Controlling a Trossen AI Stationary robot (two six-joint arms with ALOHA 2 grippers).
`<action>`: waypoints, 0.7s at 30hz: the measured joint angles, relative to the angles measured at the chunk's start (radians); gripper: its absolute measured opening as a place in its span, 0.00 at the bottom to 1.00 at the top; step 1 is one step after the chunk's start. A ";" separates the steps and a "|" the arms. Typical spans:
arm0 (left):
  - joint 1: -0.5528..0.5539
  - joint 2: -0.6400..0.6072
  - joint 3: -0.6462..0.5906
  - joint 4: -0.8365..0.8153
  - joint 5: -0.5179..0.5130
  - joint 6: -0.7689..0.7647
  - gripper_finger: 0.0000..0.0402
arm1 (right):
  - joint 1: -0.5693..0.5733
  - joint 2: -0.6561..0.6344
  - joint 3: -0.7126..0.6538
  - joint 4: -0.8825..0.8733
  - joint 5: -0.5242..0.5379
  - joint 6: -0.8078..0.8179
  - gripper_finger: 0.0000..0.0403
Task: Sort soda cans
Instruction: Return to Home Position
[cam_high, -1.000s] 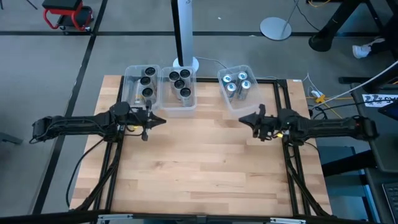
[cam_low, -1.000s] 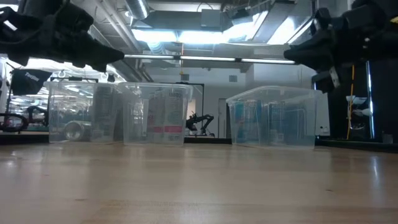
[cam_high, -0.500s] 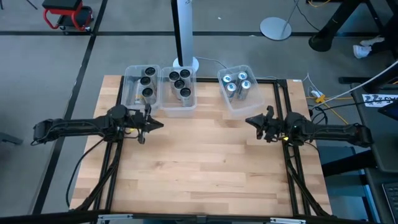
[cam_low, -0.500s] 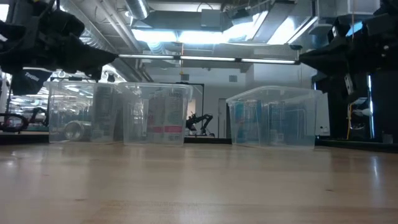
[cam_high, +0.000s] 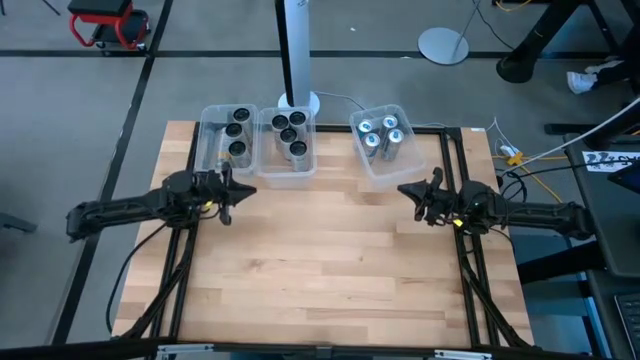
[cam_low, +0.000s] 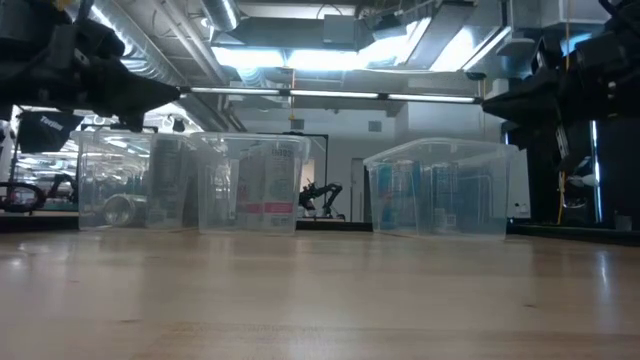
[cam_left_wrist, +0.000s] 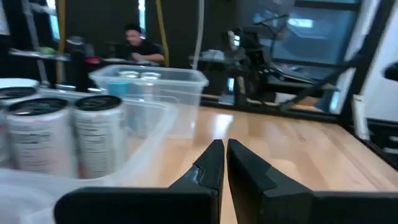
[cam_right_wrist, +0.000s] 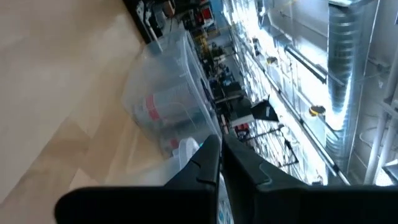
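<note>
The pale wooden table (cam_high: 330, 270) shows nothing but bare boards over its near and middle stretch. No can stands loose on it, so the sorting looks finished as far as these views tell. The soda cans (cam_high: 289, 135) all sit in three clear bins along the far edge: three dark-topped ones and one lying on its side in the left bin (cam_high: 206, 128), four more dark-topped in the middle bin (cam_high: 288, 172), and four silver-topped in the right bin (cam_high: 378, 170). What remains, in my judgement, is only for the arms to draw off to their rest poses. The left gripper (cam_high: 250, 190) hovers above the table just in front of the left and middle bins; its own wrist view shows the fingers pressed nearly together with a hairline gap, pinching nothing and touching nothing. The right gripper (cam_high: 403, 187) hangs in front of the right bin, apart from it, fingers likewise closed on empty air — neither claw carries a can
</note>
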 joint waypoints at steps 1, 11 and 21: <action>0.000 -0.024 0.000 -0.020 -0.013 0.001 0.03 | 0.000 -0.006 0.000 -0.009 0.010 0.003 0.05; 0.001 -0.146 0.000 -0.130 -0.047 0.000 0.03 | 0.000 -0.094 -0.002 -0.078 0.022 0.017 0.05; 0.000 -0.147 0.000 -0.134 -0.059 0.000 0.03 | 0.000 -0.184 -0.002 -0.183 -0.007 0.004 0.05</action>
